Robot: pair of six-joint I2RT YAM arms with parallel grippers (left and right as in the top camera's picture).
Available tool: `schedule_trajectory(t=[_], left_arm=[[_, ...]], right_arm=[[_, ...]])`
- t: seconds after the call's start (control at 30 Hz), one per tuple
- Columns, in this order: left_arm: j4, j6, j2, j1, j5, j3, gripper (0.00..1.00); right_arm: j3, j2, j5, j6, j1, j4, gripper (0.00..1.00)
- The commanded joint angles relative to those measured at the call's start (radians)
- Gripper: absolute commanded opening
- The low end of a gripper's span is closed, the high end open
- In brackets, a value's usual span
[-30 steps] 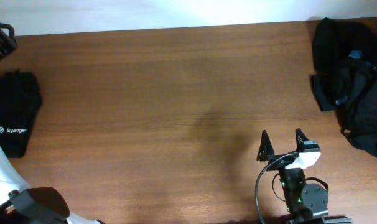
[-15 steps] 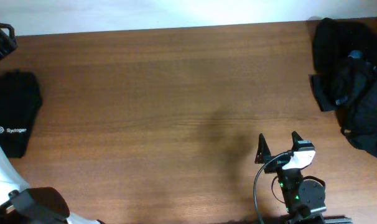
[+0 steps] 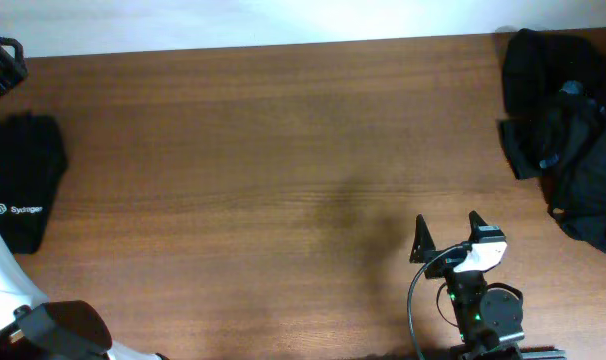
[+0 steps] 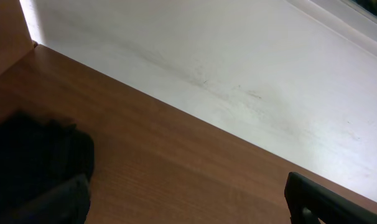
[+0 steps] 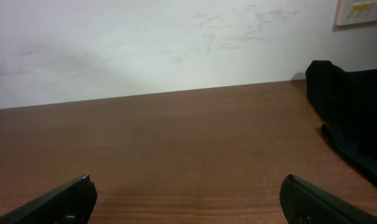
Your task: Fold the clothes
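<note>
Black clothes (image 3: 571, 130) lie heaped at the bench's (image 3: 283, 150) far right corner, ahead and right of the right fingers (image 3: 421, 238), the nearer arm. These and the left fingers (image 4: 328, 200) are spread, empty.

A folded garment (image 3: 18, 180) lies at the left edge of the table (image 3: 263, 150). A heap of clothes (image 3: 568, 130) sits in the far right corner. The right gripper (image 3: 450, 222) stands near the front edge, right of centre, well apart from both.

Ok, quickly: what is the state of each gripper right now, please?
Left gripper: open, holding nothing.
Right gripper: open, holding nothing.
</note>
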Motion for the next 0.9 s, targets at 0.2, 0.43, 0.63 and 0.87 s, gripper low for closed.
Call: schedule_trajectory(t=[0.2,0.43,0.63,0.87], left_arm=[[0.0,-0.013,0.009,0.0,0.008,-0.005,0.99],[-0.001,-0.013,0.01,-0.003,0.008,-0.008,0.99],[-0.001,-0.013,0.01,0.011,0.008,-0.026,0.99],[0.0,-0.013,-0.058,0.021,0.008,-0.181,0.99]], right_arm=[[-0.005,-0.011,-0.006,-0.002,-0.009,-0.009,0.99],[-0.005,-0.011,-0.006,-0.002,-0.009,-0.009,0.99],[-0.005,-0.011,-0.006,-0.002,-0.009,-0.009,0.99],[-0.005,-0.011,-0.006,-0.003,-0.009,-0.009,0.99]])
